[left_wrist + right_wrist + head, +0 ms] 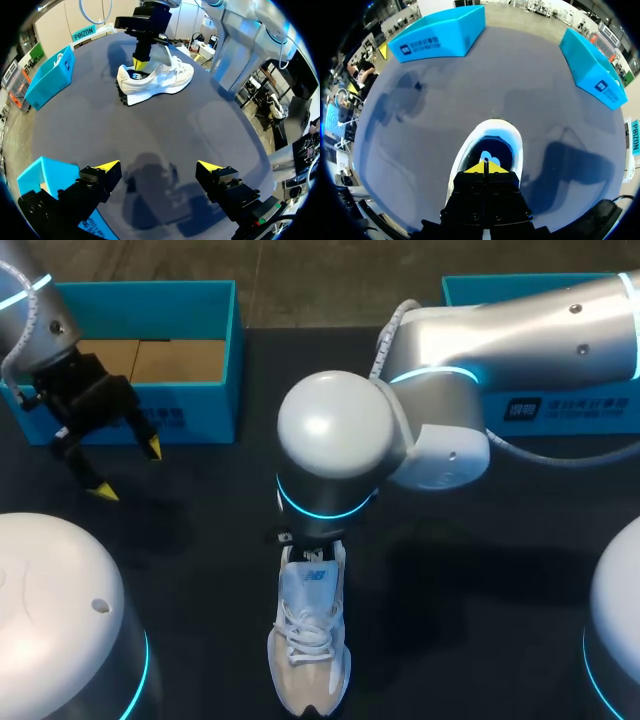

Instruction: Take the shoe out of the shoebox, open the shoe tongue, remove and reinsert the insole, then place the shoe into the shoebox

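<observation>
Currently: white shoe (310, 640) stands upright on its sole at the middle of the desk's (480, 570) near edge, toe toward that edge, laces tied. It is outside both boxes.

Right arm (520, 330) comes in from the right and reaches to the middle, its wrist directly over the shoe's heel. Right gripper (485, 167): yellow tips pressed together at the shoe's opening. Cannot tell whether anything thin is pinched between them. Blue insole (492, 150) shows inside the shoe, just ahead of the tips.

Left gripper (127, 470): fingers wide apart, holding nothing, above bare desk near the far left corner, well apart from the shoe. Seen from the left wrist, the shoe (155, 80) lies ahead, with the right gripper (141, 62) at its heel end.

Open blue shoebox (190, 415) sits at the far left corner, just beside the left gripper, cardboard floor visible. Second blue box (540, 410) sits at the far right corner.
</observation>
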### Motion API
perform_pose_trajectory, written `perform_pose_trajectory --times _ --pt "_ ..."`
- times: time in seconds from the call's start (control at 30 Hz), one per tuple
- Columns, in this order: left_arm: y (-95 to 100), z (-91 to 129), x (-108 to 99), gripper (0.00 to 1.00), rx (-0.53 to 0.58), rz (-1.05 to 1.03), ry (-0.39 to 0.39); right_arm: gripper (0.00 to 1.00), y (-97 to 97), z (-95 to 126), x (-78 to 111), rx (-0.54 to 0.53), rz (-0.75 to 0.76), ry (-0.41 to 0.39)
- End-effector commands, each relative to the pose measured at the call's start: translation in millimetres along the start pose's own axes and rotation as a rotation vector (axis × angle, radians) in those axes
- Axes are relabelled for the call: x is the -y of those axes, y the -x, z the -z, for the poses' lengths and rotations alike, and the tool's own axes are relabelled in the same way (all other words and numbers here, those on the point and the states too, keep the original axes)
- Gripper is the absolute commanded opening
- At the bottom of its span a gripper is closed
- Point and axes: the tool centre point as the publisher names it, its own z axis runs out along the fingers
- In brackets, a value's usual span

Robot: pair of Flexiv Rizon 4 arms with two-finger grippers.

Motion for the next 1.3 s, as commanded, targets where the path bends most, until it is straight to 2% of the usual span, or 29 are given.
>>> perform_pose_trajectory --times 0.03,0.27,0.67,1.03,1.13,1.3 --pt "1.2 0 0 1.0 -0.004 0.0 0.002 0.0 -14.1 -7 7.9 0.033 -0.111 0.029" --pt "1.2 0 0 1.0 -0.004 0.0 0.002 0.0 -14.1 -7 7.9 0.033 -0.111 0.029" --pt "1.2 0 0 1.0 -0.004 0.0 0.002 0.0 -3.8 -40 -3.5 -0.007 -0.126 0.031" --pt "1.2 0 0 1.0 -0.004 0.0 0.002 0.0 -2.5 -67 3.8 -0.028 -0.143 -0.012" --pt "1.2 0 0 1.0 -0.004 0.0 0.002 0.0 -1.5 -65 5.6 -0.031 -0.143 -0.012" --pt "1.2 0 0 1.0 -0.004 0.0 0.002 0.0 1.3 -40 6.0 0.007 -0.134 0.033"
